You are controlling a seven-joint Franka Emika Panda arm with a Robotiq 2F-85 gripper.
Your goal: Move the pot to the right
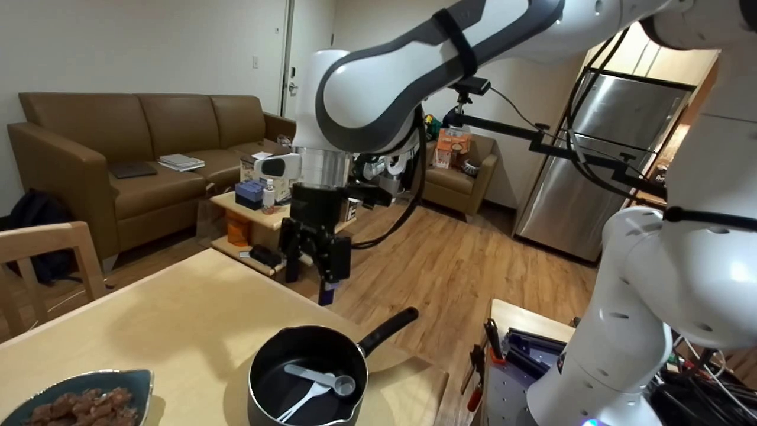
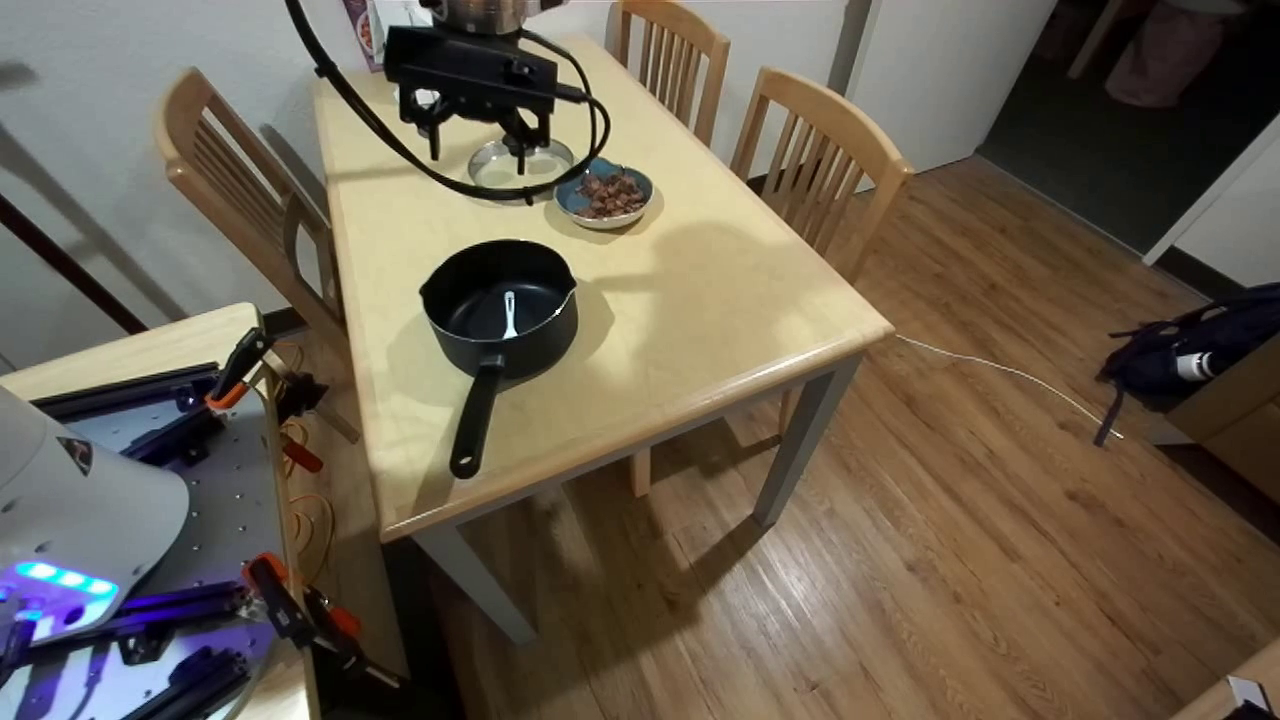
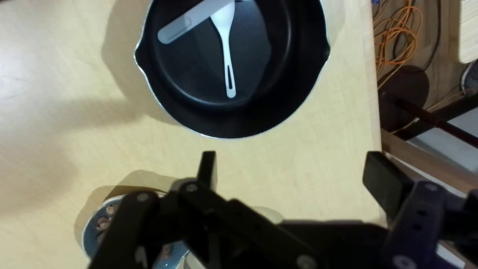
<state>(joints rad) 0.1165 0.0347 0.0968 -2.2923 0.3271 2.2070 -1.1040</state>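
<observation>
The pot is a black saucepan (image 1: 272,355) standing upright on the wooden table (image 1: 177,307); it also shows in an exterior view (image 2: 470,300) and at the top of the wrist view (image 3: 254,116). Its long black handle (image 2: 475,420) points toward the table's end and is out of the wrist view. A white utensil (image 3: 226,48) and a pale grey spoon (image 3: 183,26) lie inside. My gripper (image 3: 293,164) is open with nothing between its fingers. It is above the table, apart from the pot, and shows in both exterior views (image 1: 309,286) (image 2: 478,158).
A blue bowl (image 2: 570,200) of meat pieces stands near the pot, with a shiny round dish (image 2: 545,162) beside it. Chairs (image 2: 820,150) stand along the table. The robot's base stand (image 2: 230,500) with clamps is close beside the table.
</observation>
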